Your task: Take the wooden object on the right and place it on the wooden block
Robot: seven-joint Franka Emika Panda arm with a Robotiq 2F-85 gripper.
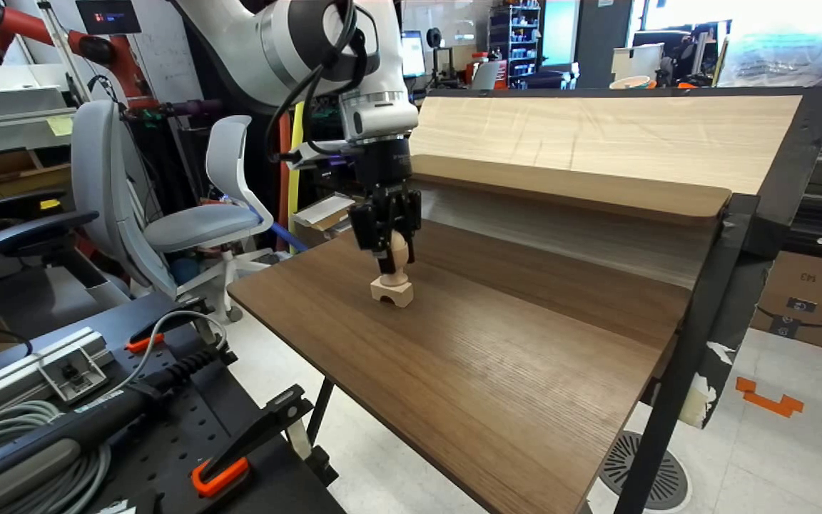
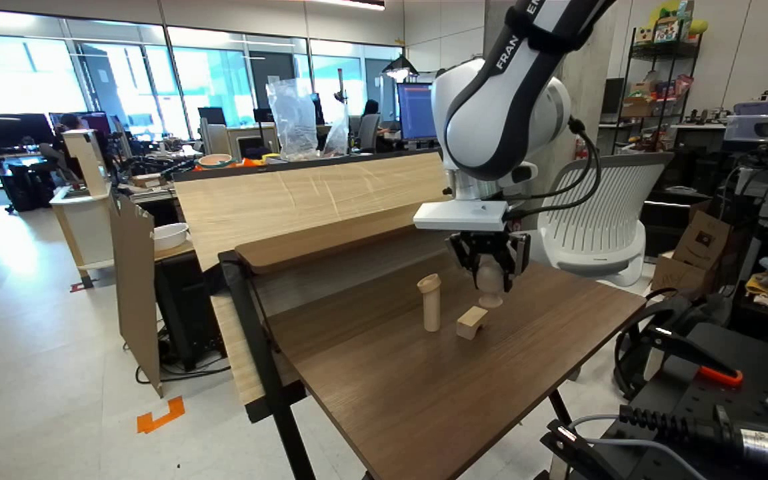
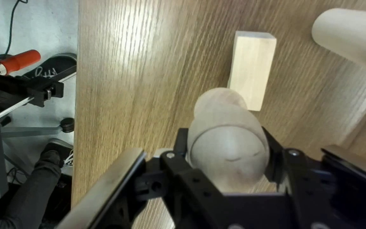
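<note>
end effector (image 3: 227,149): closed around wooden object (image 2: 490,275)
wooden object: grasped, near wooden block (image 2: 471,323); lifted off worktop (image 2: 417,400)
wooden block: top bare; placing and release left

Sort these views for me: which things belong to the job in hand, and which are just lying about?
Part of the job:
egg-shaped wooden piece, the one to place
gripper, closed on that piece
arched wooden block, where it should go

Just lying about:
upright wooden cylinder
coiled grey cable
black-and-orange clamps
cardboard box
</note>
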